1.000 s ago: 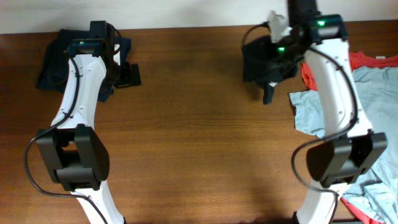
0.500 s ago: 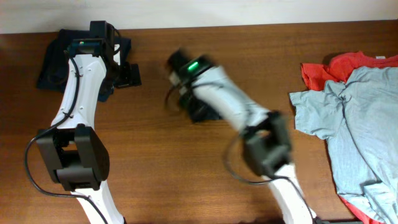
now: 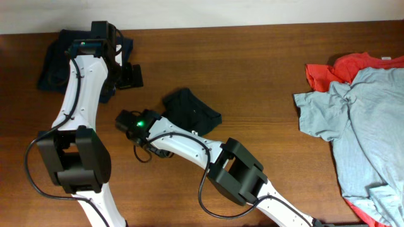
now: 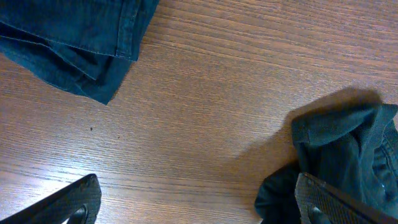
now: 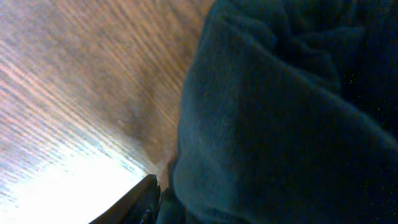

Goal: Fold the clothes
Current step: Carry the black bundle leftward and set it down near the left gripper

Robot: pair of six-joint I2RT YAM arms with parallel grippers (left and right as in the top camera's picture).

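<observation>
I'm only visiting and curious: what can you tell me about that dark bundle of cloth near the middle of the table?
The black garment looks like soft, matte knit cloth. It is crumpled into a loose lump with deep folds, neither spread flat nor folded. It lies on the brown wooden table, left of centre, apart from the other clothes. The right arm ends close by its left side; whether it touches the cloth cannot be told. A small white label or print shows at its edge.

Surface: brown wood-grain table | Backdrop: pale wall along far edge | Light: bright glare on wood
</observation>
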